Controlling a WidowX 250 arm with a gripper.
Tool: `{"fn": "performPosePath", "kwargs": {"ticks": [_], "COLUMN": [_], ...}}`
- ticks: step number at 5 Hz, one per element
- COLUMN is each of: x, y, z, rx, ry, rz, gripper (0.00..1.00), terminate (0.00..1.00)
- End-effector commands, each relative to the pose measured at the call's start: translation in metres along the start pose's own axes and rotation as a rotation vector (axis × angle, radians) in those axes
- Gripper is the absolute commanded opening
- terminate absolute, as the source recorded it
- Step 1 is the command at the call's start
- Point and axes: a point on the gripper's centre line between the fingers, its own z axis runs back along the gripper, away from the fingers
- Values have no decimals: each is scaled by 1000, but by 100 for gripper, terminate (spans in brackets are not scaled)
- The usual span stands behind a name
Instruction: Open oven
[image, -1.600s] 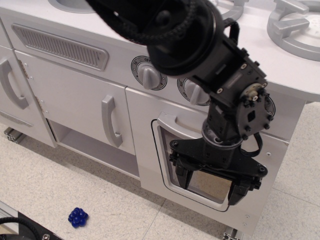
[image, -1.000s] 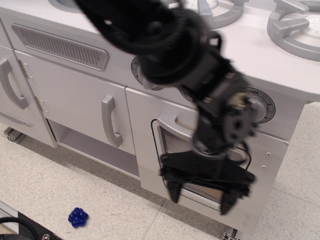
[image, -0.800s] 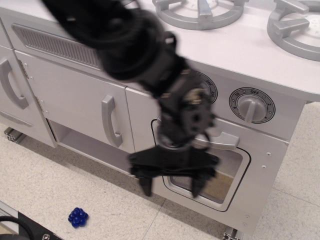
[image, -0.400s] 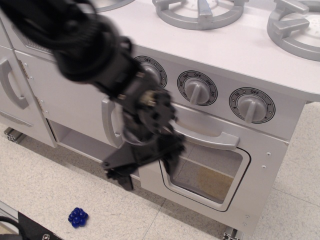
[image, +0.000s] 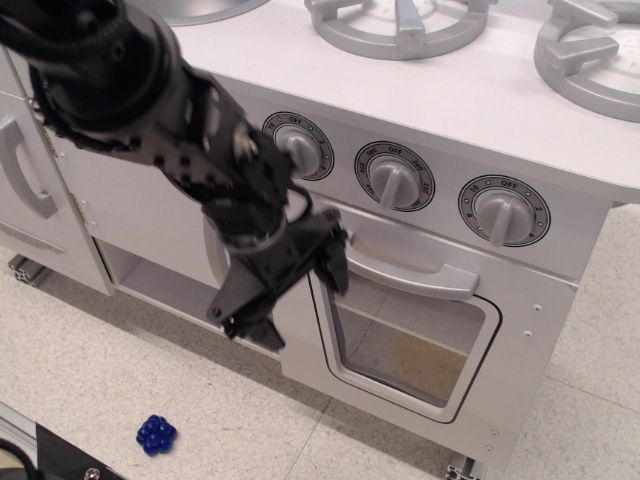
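Note:
The light-grey oven fills the right half of the view. Its door has a rounded clear window and a wide horizontal bar handle. The door looks flush with the oven front. My black gripper is open and empty, tilted, just left of the handle's left end. Its upper finger lies close to that end; I cannot tell whether they touch. Its lower finger points down toward the floor. The arm covers the cabinet door left of the oven.
Three knobs sit above the oven door, with burner rings on the top. A cabinet door with a vertical handle is at far left. A blue toy lies on the speckled floor. An open shelf sits under the cabinet.
The gripper has swept from in front of the oven window leftward across the door, and now sits at the handle's left end. The oven door looks unchanged.

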Motion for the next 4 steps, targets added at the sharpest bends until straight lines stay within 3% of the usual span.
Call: {"fn": "performPosePath", "kwargs": {"ticks": [1,4], "x": [5,-7], "y": [-20,-36], "z": [-3,-22], "rx": [-62,-79], "ry": [34,75], "rz": [106,149], "gripper": [100,100], "terminate": [0,0]}}
